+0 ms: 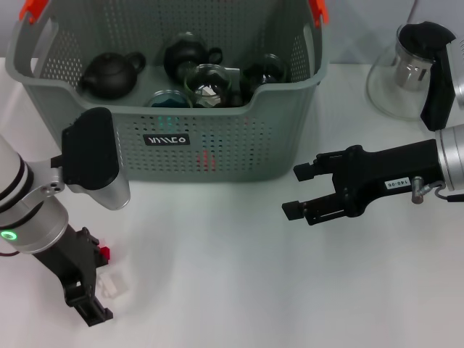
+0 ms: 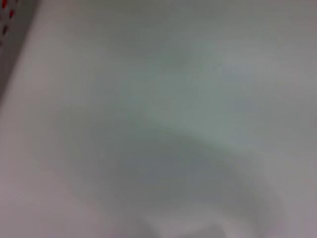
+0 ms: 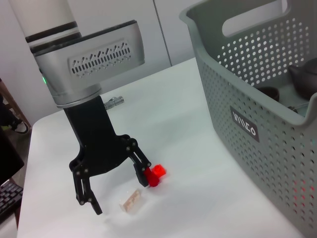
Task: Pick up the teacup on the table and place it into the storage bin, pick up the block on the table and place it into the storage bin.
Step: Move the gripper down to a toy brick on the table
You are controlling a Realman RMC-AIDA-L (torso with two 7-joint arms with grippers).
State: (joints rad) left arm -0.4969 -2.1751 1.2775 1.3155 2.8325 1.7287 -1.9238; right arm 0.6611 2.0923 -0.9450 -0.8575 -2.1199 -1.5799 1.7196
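Bin [image 1: 239, 156]: grey, perforated, at the back of the white worktop [image 1: 232, 290]; two dark teapots [image 1: 110, 72] and glass cups inside.
Left pincer [image 1: 98, 293]: low at the near left, fingers apart, a small red block [image 1: 106, 252] and a pale piece [image 1: 114, 284] beside them.
Right pincer [image 1: 301, 190]: open, empty, right of the bin.
Glass pot [image 1: 406, 69]: far right.

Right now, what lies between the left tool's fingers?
In the right wrist view, a pale block lies between the open left tool's fingers; a red block touches one fingertip.
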